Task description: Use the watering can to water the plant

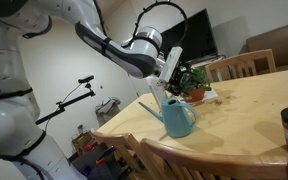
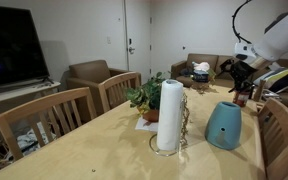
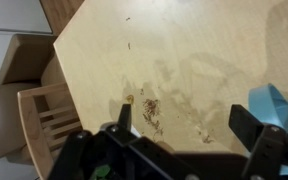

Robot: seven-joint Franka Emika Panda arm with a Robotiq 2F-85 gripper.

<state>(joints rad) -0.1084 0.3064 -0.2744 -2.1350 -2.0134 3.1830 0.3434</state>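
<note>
Open claw [image 3: 184, 125] above rounded teal plastic watering can [image 1: 179, 120] w/ thin spout.

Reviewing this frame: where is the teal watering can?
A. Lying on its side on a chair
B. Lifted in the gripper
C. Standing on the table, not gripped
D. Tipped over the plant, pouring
C: in both exterior views the watering can stands upright on the table, and the wrist view shows the gripper open with only bare tabletop between its fingers.
</note>
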